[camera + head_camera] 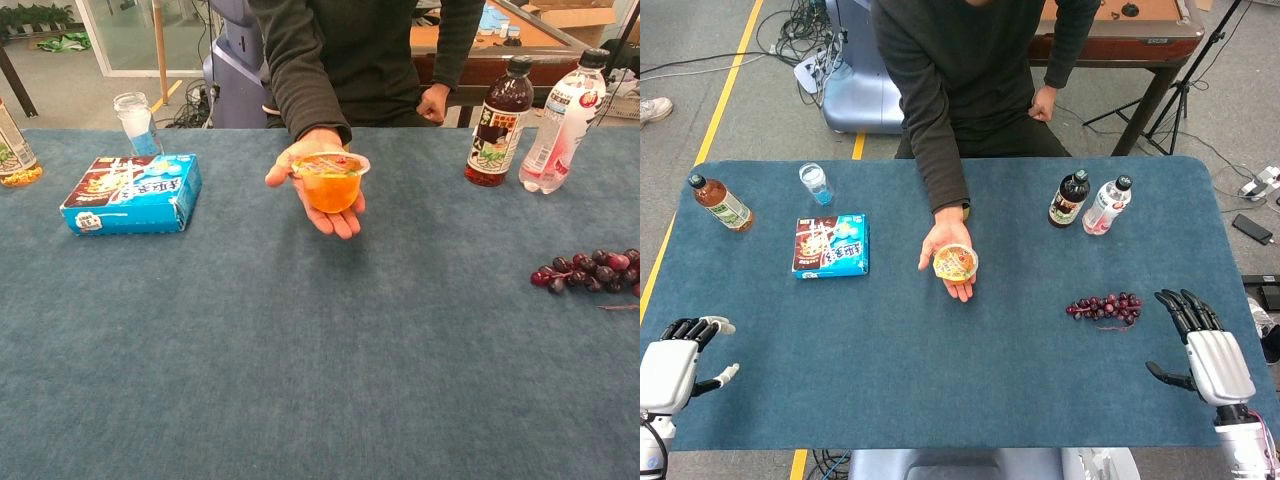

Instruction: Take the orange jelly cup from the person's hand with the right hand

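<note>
The orange jelly cup point(956, 263) point(330, 181) sits upright on the person's open palm point(946, 250) point(318, 195), held out over the middle of the blue table. My right hand point(1200, 345) hovers near the table's front right corner, fingers spread and holding nothing, well to the right of the cup. My left hand point(680, 358) hovers over the front left corner, fingers partly bent and apart, with nothing in it. Neither hand shows in the chest view.
A bunch of dark grapes point(1106, 306) point(590, 268) lies between my right hand and the cup. A dark bottle point(1069, 199) and a clear pink-labelled bottle point(1106, 205) stand at the back right. A blue snack box point(831, 245), a small cup point(815, 183) and a tea bottle point(721, 202) are on the left.
</note>
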`<state>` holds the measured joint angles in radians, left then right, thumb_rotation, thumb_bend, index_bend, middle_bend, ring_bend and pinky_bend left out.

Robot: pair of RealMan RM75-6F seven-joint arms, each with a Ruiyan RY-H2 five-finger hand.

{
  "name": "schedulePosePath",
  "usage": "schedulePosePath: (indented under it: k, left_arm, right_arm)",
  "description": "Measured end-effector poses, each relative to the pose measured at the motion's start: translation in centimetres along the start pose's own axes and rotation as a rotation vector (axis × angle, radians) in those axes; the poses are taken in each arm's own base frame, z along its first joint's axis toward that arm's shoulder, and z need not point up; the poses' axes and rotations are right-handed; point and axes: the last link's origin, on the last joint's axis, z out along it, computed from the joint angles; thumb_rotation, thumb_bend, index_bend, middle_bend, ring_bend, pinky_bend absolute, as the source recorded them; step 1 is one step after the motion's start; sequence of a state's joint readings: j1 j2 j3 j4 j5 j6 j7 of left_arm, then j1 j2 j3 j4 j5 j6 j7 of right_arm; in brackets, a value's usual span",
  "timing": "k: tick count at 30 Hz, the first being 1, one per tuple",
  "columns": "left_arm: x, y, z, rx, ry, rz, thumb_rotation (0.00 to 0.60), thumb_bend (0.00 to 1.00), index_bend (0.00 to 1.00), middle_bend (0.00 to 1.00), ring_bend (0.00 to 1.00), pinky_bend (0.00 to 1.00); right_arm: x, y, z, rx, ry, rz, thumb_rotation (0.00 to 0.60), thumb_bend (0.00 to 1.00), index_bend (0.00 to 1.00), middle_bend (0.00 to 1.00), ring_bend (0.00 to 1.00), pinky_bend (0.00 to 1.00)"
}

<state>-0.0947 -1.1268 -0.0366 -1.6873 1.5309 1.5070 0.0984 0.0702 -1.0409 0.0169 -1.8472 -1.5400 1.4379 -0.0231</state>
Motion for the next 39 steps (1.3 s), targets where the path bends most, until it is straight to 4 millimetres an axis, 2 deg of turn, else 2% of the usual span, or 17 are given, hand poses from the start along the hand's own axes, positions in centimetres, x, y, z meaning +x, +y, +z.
schedulePosePath:
  k: [9,18,27,39]
  left_arm:
    - [0.0,0.0,-0.1,-0.001,0.003,-0.002,0.6,0.17,0.4,0.35,0.29,0.22]
    - [0.1,0.0,-0.2,-0.003,0.006,-0.004,0.6,0.17,0.4,0.35,0.29,0.22]
    - [0.2,0.2,-0.2,-0.008,0.007,-0.006,0.6,0.17,0.4,0.35,0.29,0.22]
    - [0.1,0.2,-0.6,-0.002,0.002,-0.004,0.6,0.17,0.4,0.35,0.29,0.22]
  right_arm:
    - [0.3,-0.5,0.1,0.032,0.007,-0.011,0.6,0.12,0.09,0.1,0.0,0.12]
    - [0.2,-2.1,1.7,0.1,-0.02,-0.04,0.6,0.12,0.09,0.1,0.0,0.12]
    - [-0.2,-6.0,4.7,0.228,-0.061,-0.087,0.6,0.12,0.09,0.1,0.0,0.12]
    - [-1.2,-12.6,10.6,0.357,-0.183,-0.074,0.6,0.12,0.09,0.1,0.0,0.12]
